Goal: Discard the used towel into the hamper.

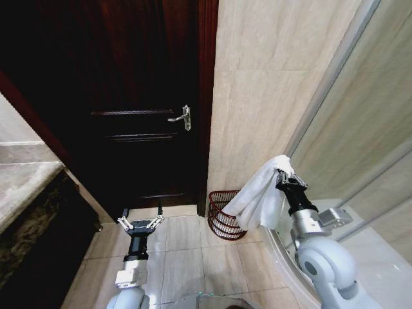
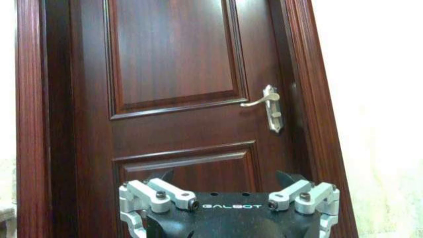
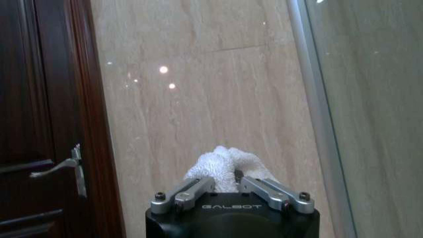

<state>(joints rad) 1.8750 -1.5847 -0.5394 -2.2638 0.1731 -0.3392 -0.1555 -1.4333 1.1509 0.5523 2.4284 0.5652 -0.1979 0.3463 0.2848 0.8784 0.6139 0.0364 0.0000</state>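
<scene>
Towel (image 1: 261, 193), white and rumpled, hangs from the right gripper (image 1: 283, 175), whose jaws are clamped on its upper end. Most of the cloth drapes down on the robot's left side of that gripper, in front of the beige tiled wall (image 1: 270, 84). In the right wrist view the towel (image 3: 225, 168) bunches up between the two closed jaws of the right gripper (image 3: 228, 186), with the wall tiles and a metal frame strip (image 3: 310, 99) behind it.

Below the hanging cloth, the hamper (image 1: 222, 215) stands on the tiled floor (image 1: 187, 257), close against the wall and just beside the dark wooden door (image 1: 129, 96). It is a small round basket of reddish-brown open weave, and the towel's lower edge covers part of its rim as seen from the head camera; whether they touch I cannot tell.

The left gripper (image 1: 140, 224) is held low over the floor in front of the door, its jaws spread wide with nothing between them. The left wrist view shows the same left gripper (image 2: 228, 196) facing the door and its silver lever handle (image 2: 264, 101).
</scene>
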